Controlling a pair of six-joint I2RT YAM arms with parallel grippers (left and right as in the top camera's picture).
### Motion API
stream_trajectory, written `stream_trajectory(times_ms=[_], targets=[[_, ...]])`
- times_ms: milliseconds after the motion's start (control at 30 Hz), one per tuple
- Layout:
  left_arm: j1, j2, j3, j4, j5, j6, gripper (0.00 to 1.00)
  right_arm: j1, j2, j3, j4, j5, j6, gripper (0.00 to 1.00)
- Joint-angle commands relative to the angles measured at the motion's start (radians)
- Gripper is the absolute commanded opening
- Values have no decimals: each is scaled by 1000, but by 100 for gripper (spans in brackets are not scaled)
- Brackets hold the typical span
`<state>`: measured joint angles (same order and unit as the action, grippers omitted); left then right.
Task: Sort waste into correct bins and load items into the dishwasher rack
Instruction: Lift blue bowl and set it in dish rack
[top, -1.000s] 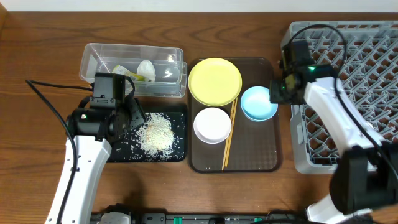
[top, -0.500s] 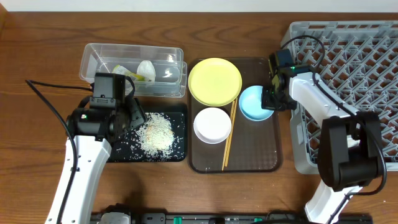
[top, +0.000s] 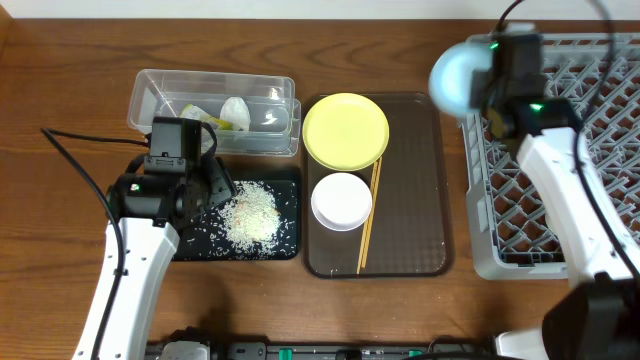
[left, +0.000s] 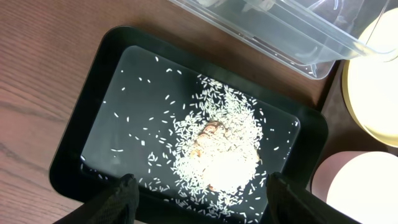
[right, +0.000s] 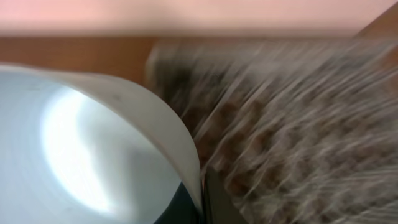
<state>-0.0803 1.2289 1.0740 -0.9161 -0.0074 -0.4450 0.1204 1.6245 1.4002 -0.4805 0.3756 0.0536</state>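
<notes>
My right gripper (top: 492, 82) is shut on the rim of the light blue bowl (top: 460, 78) and holds it high over the left edge of the grey dishwasher rack (top: 590, 150). The bowl fills the left of the blurred right wrist view (right: 87, 149), its rim pinched between my fingers (right: 202, 193). My left gripper (left: 199, 199) is open and empty above the black tray (left: 93, 112), which holds loose rice (left: 221, 146). The yellow plate (top: 345, 131), white bowl (top: 341, 200) and chopsticks (top: 369, 218) lie on the brown tray (top: 415, 220). The clear tub (top: 215, 110) holds a wrapper and white paper.
The clear tub's corner (left: 292, 37) lies just beyond the black tray in the left wrist view, with the yellow plate (left: 373, 87) and white bowl (left: 360, 186) at the right. Bare wooden table (top: 60, 120) surrounds the trays.
My right gripper has lifted the blue bowl off the brown tray and carried it up and right toward the rack. The left arm has not moved.
</notes>
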Motion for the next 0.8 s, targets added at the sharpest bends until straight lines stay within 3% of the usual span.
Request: stream_trajectory(times_ms=[0, 167, 300, 600, 767], targets=[[5, 5, 10, -2, -20, -2, 68, -11, 11, 7, 99, 237, -290, 1], [5, 5, 10, -2, -19, -2, 69, -17, 70, 7, 363, 455, -495, 1], [4, 5, 10, 1, -19, -2, 69, -38, 148, 7, 514, 492, -599, 1], [5, 5, 10, 0, -19, -2, 69, -81, 328, 7, 648, 504, -645, 1], [5, 5, 10, 1, -19, -2, 69, -68, 386, 7, 637, 517, -629, 1]])
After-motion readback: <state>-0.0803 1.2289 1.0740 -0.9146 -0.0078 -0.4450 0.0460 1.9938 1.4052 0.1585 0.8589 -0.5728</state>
